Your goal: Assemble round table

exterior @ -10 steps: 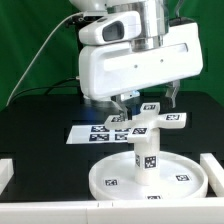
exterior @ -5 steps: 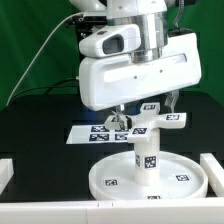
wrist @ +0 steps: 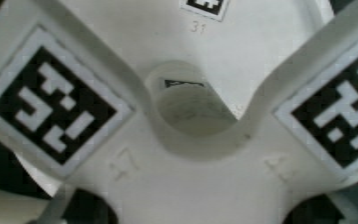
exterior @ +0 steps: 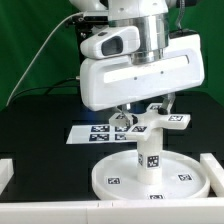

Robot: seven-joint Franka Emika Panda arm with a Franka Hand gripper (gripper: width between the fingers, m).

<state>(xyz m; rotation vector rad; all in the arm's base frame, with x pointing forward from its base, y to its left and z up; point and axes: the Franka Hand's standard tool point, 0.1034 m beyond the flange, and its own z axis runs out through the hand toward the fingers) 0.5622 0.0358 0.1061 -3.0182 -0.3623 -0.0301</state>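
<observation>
Tilted a little more than half a second ago, the cross-shaped base (exterior: 152,120) now sits slightly askew directly under the gripper (exterior: 143,112), atop the short post (exterior: 148,158). That post stands upright in the middle of the round disc (exterior: 112,178), below the gripper on the black bench (exterior: 40,125). The gripper is clamped on the base. Behind lies the marker board (exterior: 85,132).

In the wrist view the base's hub (wrist: 185,105) fills the frame, tagged arms spreading outward.
</observation>
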